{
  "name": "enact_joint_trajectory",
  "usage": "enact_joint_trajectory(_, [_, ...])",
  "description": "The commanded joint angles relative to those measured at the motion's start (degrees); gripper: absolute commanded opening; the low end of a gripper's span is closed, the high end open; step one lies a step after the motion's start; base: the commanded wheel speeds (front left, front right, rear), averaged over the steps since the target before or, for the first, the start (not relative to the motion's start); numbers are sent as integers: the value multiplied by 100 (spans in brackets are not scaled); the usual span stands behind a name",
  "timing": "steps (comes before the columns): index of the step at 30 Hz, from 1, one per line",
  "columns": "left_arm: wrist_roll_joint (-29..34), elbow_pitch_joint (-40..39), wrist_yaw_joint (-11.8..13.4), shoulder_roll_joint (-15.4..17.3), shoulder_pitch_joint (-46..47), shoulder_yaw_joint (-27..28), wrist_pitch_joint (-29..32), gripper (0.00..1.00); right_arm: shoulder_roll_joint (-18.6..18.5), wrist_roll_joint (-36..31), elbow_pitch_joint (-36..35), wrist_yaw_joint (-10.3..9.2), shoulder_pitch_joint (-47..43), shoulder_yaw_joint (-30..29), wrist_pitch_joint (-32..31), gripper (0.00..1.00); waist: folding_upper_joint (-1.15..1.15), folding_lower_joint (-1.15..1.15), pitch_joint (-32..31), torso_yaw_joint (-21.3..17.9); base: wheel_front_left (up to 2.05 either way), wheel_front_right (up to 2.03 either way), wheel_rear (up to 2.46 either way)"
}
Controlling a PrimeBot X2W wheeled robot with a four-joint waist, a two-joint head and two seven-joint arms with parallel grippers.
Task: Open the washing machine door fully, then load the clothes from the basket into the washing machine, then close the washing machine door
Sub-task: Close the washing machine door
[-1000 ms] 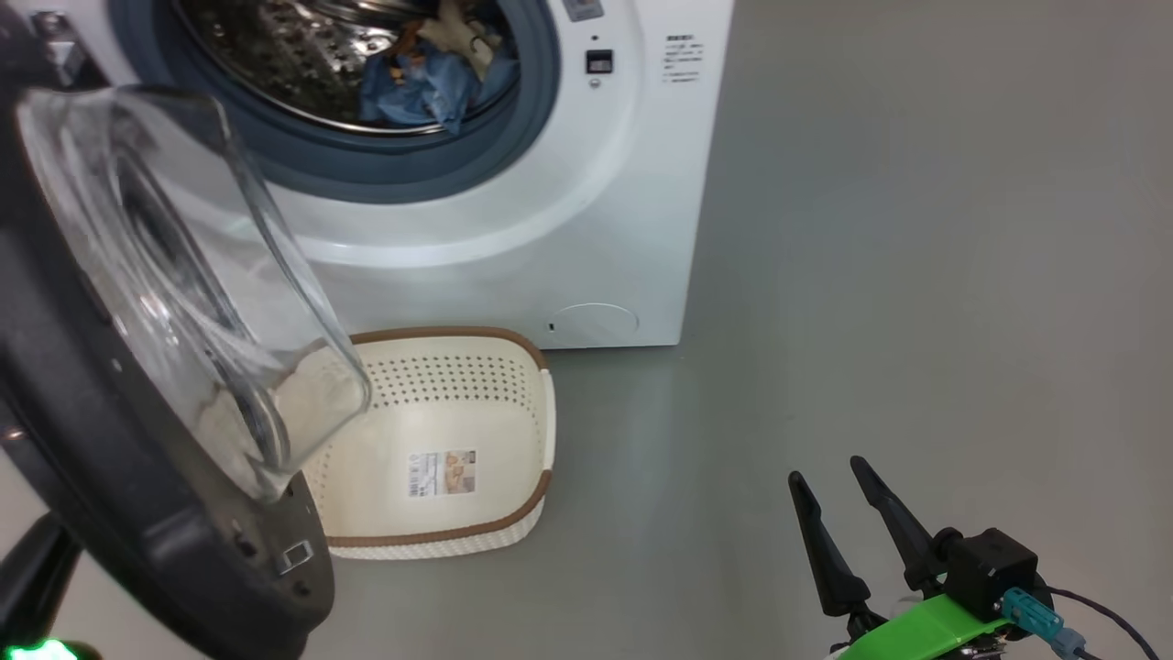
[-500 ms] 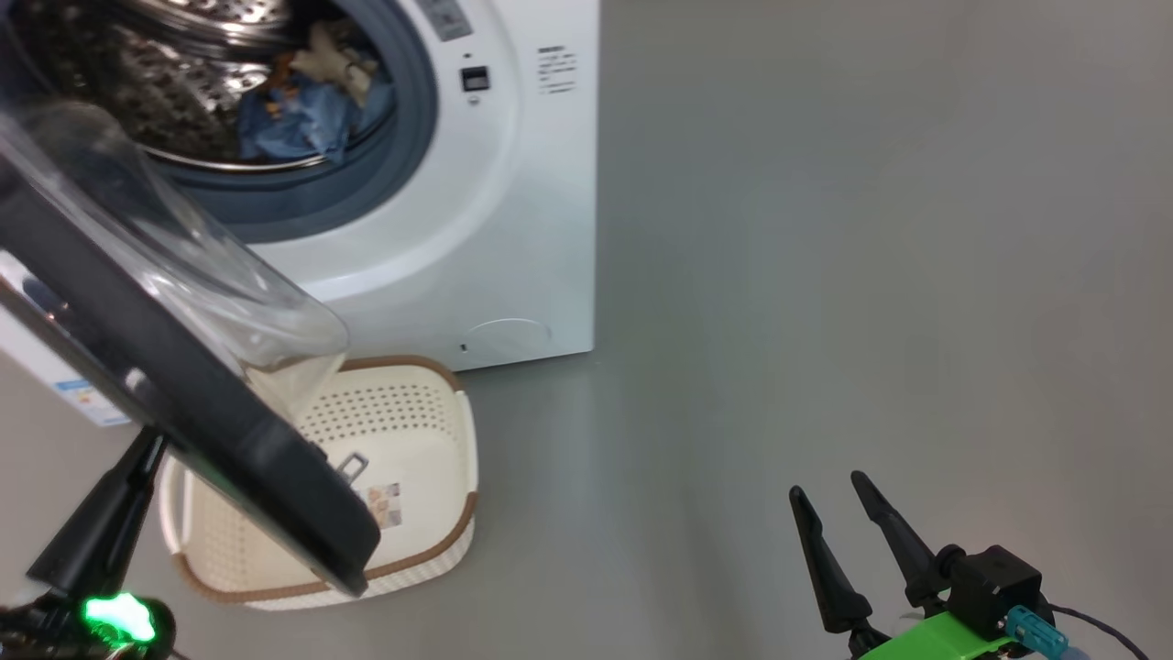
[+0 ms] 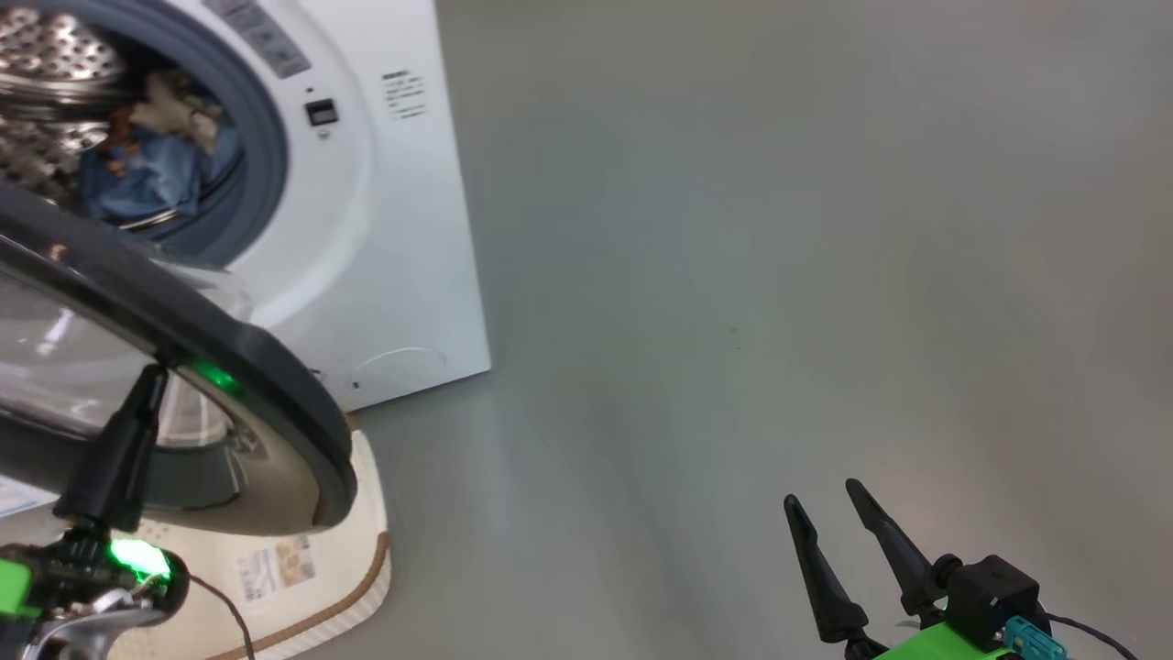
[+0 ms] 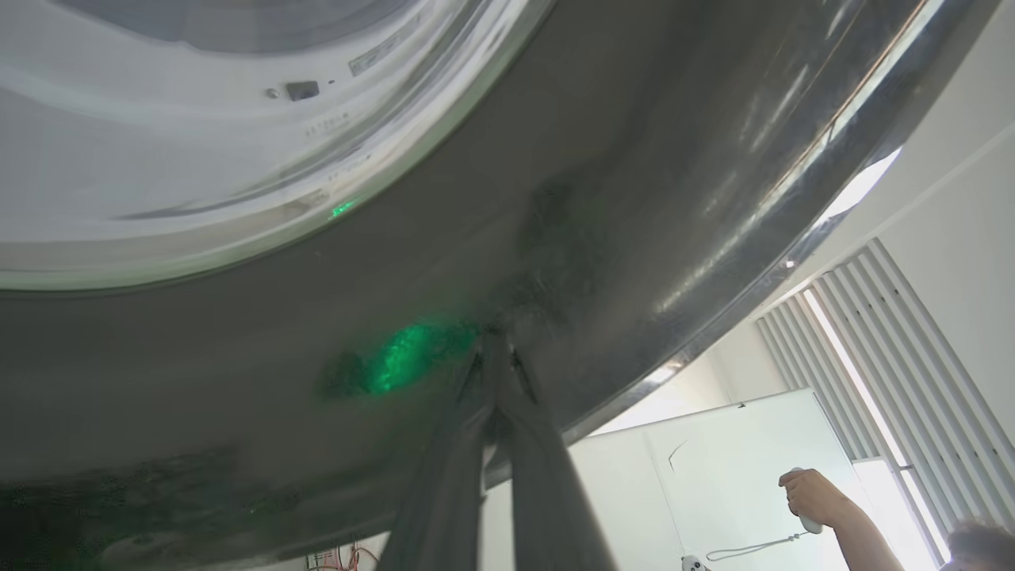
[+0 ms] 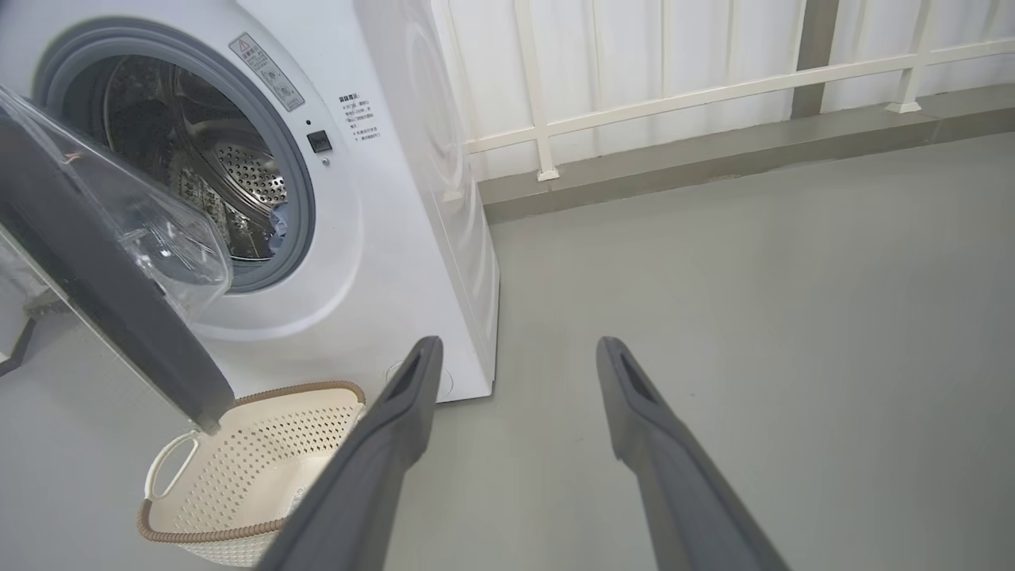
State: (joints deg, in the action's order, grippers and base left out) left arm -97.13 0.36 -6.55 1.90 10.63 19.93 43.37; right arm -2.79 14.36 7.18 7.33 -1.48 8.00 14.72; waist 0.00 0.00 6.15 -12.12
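While my left tool [image 3: 151, 380], shut and empty, rests its tips against the washing machine door [image 3: 275, 380], the washing machine [image 3: 403, 257] lies beyond it; my right tool [image 3: 822, 493] is open, empty, well apart.

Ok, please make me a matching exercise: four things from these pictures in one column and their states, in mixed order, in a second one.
1. clothes
2. basket
3. left gripper
4. right gripper

A. open, holding nothing
B. shut, tips against the washing machine door
C. empty, on the floor
D. inside the drum

Pairs: 1-D, 2-C, 3-B, 4-A
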Motion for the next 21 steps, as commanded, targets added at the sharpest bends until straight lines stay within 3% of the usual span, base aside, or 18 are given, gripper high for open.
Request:
enact_joint_trajectory(1, [96,-40,-61,102,305,118,-109,0,-9,54,-173,16,9,145,28,100,0,0,2,-284,0,0,0])
enact_joint_trajectory(11, [353,570,-90,100,900,177,-784,0,-9,97,-244,16,-22,133,28,100,0,0,51,-517,0,0,0])
enact_joint_trajectory(21, [498,452,-92,108,689,299,-849,0,-9,145,-240,16,-11,-47,28,100,0,0,-57,-222,0,0,0])
